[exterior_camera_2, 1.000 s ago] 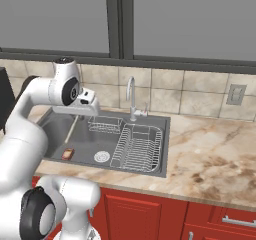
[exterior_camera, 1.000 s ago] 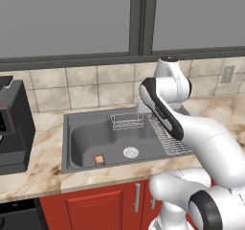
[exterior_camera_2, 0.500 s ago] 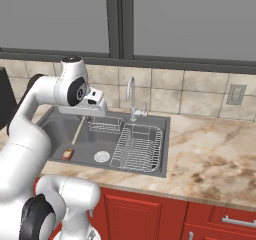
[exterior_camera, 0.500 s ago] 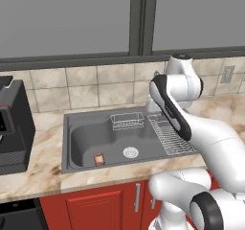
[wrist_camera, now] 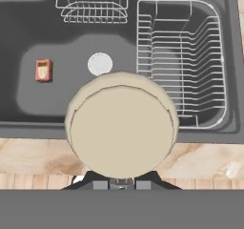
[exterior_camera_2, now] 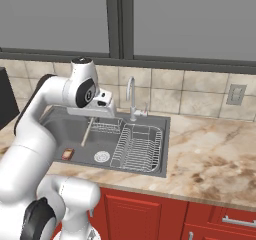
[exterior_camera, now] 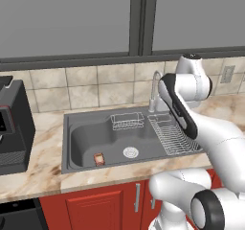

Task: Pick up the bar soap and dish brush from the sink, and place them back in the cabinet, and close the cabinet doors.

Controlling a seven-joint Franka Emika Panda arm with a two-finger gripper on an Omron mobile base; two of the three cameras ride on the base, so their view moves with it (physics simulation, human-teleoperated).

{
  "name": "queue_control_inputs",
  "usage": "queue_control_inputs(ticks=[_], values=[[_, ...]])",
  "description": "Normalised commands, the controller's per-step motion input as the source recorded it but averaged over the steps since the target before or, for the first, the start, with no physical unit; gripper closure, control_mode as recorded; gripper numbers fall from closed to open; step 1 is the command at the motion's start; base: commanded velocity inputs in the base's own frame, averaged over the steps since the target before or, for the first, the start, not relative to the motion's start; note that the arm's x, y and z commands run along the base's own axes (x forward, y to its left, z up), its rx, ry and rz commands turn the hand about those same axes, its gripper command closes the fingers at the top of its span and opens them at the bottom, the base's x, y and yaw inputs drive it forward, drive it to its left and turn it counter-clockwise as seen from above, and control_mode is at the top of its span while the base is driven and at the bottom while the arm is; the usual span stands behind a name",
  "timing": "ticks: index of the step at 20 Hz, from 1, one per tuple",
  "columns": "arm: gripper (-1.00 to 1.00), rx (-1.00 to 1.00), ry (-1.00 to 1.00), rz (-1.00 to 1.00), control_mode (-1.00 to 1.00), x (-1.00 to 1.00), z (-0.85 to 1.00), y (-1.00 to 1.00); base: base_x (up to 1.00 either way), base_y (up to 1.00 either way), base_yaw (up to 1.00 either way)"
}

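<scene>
The dish brush (wrist_camera: 121,130) is held in the closed fingers (wrist_camera: 100,185) of the gripper (wrist_camera: 120,182). In the hand view it is seen end-on as a broad round beige disc, so its handle is hidden behind it. In the right base view the brush (exterior_camera_2: 86,133) is seen as a thin pale stick hanging from the gripper (exterior_camera_2: 92,115) above the sink (exterior_camera_2: 165,149).

The bar soap (wrist_camera: 43,70) is seen lying flat on the sink floor, apart from the white drain (wrist_camera: 100,63). A paler patch is carried on its face; nothing on it can be read. The wire dish rack (wrist_camera: 183,61) is partly covered by the disc. A black appliance (exterior_camera: 12,128) on the tabletop (exterior_camera: 48,121) is cut off at the left edge.
</scene>
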Motion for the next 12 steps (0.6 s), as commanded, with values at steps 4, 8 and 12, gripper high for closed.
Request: queue_control_inputs(ticks=[4,8,12], values=[[1.0,0.0,0.0,0.0,-1.0,0.0,0.0,-0.17,0.0,0.0,0.0],[1.0,0.0,0.0,0.0,-1.0,0.0,0.0,-0.01,0.0,0.0,0.0],[1.0,0.0,0.0,0.0,-1.0,0.0,0.0,0.0,0.0,0.0,0.0]])
